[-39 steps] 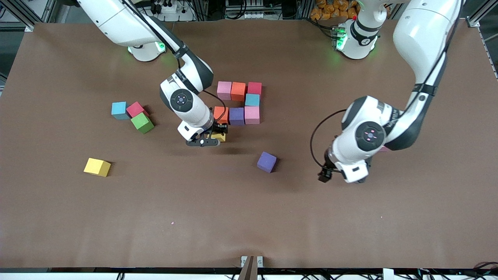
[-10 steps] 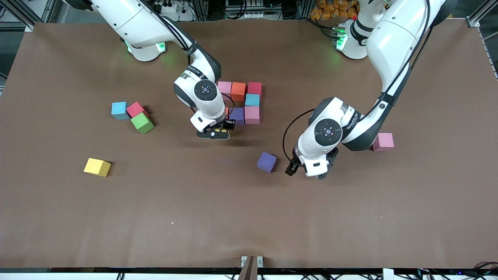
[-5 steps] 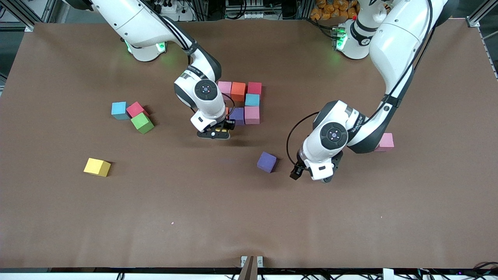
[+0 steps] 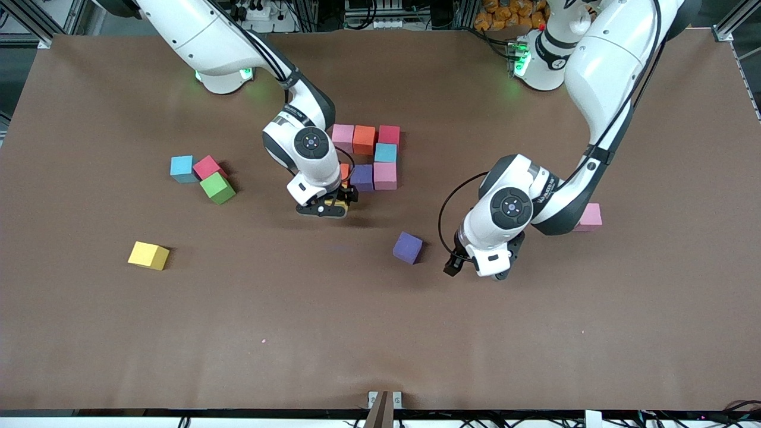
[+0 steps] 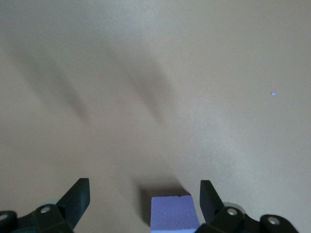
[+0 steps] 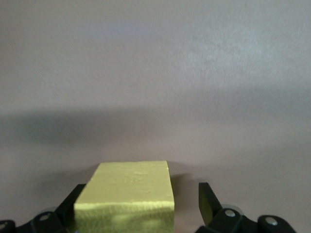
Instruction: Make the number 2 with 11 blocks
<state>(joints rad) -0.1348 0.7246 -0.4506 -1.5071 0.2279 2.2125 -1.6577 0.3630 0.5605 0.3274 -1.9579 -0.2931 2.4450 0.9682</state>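
Low in the frame, toward the right arm's end of the bench [image 4: 380, 333], a loose yellow cube [image 4: 148, 255] lies alone. Near the frame's centre sits a loose purple cube [image 4: 407, 248]. The left gripper [image 5: 143, 187] hangs well above the bench just beside it, toward the left arm's end. Its fingers [image 5: 80, 191] are spread wide and hold nothing. In the left wrist view the purple cube shows between them and touches neither. A little higher in the frame a lone pink cube [image 4: 590, 215] peeks out past the left arm.

At mid-frame the right gripper [image 6: 141, 190] is down around a second yellow cube [image 6: 129, 199]. This cube rests on the bench just nearer the camera than the unfinished number 2 [image 4: 371, 156]. The right fingers [image 6: 206, 194] stand open. One is clearly apart from the cube. Whether the other touches it I cannot tell.

Toward the right arm's end, a green cube [image 4: 217, 188], a red cube [image 4: 208, 166] and a blue cube [image 4: 181, 169] huddle together.

The number's nearest row shows an orange cube [image 4: 343, 171], mostly hidden by the right arm, then a purple cube [image 4: 361, 177] and a pink cube [image 4: 384, 175]. Farther off sits a single light blue cube [image 4: 385, 153]. Farthest, in the upper middle of the frame, run pink [image 4: 343, 138], orange [image 4: 364, 139] and red [image 4: 389, 135] cubes.
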